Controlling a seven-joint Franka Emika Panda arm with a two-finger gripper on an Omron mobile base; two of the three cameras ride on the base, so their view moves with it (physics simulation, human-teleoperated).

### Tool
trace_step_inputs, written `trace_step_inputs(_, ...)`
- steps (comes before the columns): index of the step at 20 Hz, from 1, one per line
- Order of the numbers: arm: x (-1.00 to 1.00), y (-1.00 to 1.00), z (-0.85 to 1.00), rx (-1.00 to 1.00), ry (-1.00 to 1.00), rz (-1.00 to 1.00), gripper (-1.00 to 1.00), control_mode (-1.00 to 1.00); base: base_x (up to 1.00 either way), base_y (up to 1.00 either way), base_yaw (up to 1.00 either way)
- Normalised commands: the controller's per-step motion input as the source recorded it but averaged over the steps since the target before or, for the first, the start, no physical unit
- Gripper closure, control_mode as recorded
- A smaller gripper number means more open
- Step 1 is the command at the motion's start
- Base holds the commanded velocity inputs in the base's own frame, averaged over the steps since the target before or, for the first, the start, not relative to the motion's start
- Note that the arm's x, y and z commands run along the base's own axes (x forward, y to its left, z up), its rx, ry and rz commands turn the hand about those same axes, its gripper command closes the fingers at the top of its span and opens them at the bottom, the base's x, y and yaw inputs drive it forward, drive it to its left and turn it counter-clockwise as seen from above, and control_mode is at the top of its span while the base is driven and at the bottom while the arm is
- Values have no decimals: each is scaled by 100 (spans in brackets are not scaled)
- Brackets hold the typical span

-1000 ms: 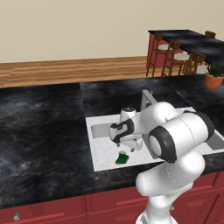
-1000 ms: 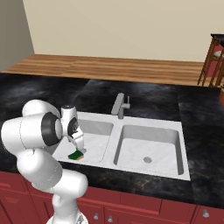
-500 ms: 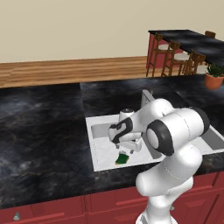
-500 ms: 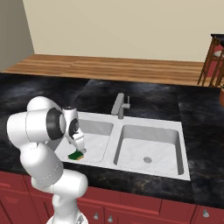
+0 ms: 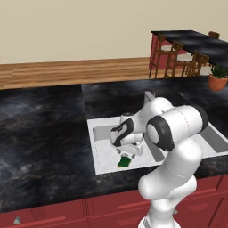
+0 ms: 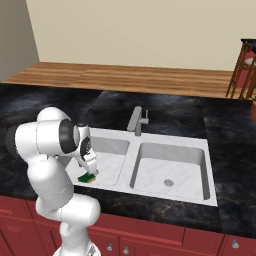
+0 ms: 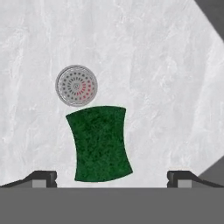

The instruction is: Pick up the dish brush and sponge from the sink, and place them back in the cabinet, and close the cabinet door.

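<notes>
Gripper (image 7: 111, 177) fully open, holding nothing, poised straight above sponge (image 7: 100, 143) with fingertips (image 7: 41, 177) well clear on both sides. Evidently aligned so as to straddle it for a pinch. Sponge flat on floor of sink (image 5: 103, 162), left basin, just beside drain (image 7: 76, 85). Brush not discernible.

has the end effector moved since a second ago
Yes. In the left base view the end effector has dropped lower into the sink's left basin, closer to the sponge. It now hangs open just above the sponge.
</notes>
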Motion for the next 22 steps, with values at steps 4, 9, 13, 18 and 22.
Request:
trace_step_inputs(4,13,0,-20,0,2,0,-100,-100,0,0,0)
trace_step_inputs(9,11,0,-19,0,1,0,-100,-100,0,0,0)
trace_step_inputs(13,5,0,-18,0,2,0,-100,-100,0,0,0)
trace_step_inputs(18,0,1,-21,0,0,0,-100,-100,0,0,0)
trace_step_inputs(22,1,0,-20,0,0,0,-100,-100,0,0,0)
